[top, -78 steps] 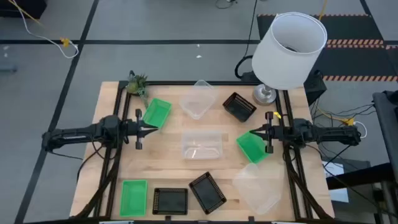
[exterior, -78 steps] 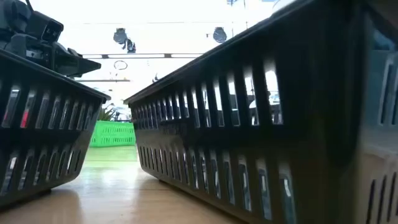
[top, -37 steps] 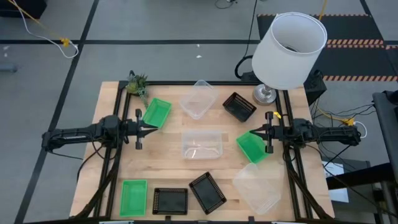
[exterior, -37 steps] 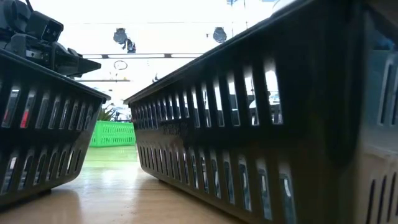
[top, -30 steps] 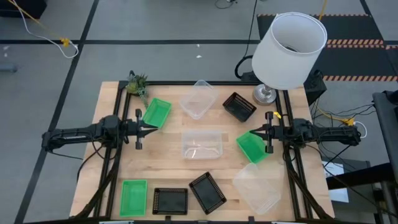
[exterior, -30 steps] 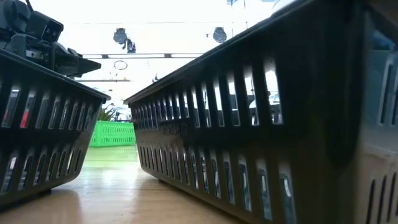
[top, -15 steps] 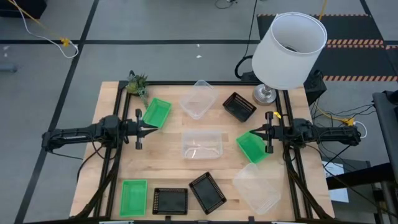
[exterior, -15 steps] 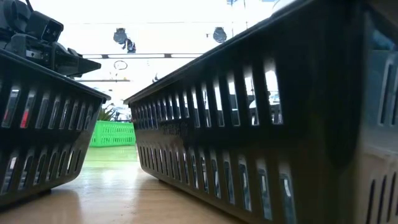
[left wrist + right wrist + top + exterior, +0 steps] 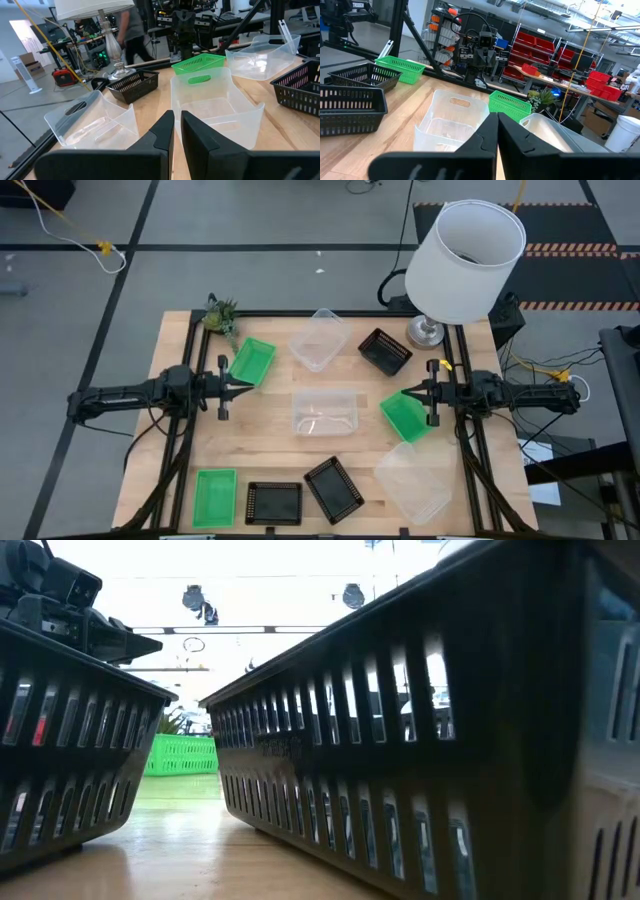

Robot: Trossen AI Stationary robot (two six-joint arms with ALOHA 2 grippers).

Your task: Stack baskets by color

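Observation:
Nine baskets rest on their bottoms on the wooden table (image 9: pixel 270 450). The green ones are at the far left (image 9: pixel 252 362), the right (image 9: pixel 406 416) and the near left (image 9: pixel 215 497). The black ones are at the far right (image 9: pixel 385 351) and the near edge (image 9: pixel 273 503), (image 9: pixel 333 487). The clear ones are at the far middle (image 9: pixel 319 340), the centre (image 9: pixel 325 412) and the near right (image 9: pixel 412 480). My left gripper (image 9: pixel 243 387) hangs level by the far-left green basket, shut but for a thin slit. My right gripper (image 9: pixel 408 393) hangs level above the right green basket, shut. Neither holds anything.
A lamp with a large white shade (image 9: pixel 468 260) stands at the far right corner. A small spiky plant (image 9: pixel 221 315) stands at the far left corner. Black frame rails (image 9: pixel 300 313) run along the table's edges. A person (image 9: pixel 131 30) moves in the room beyond the table.

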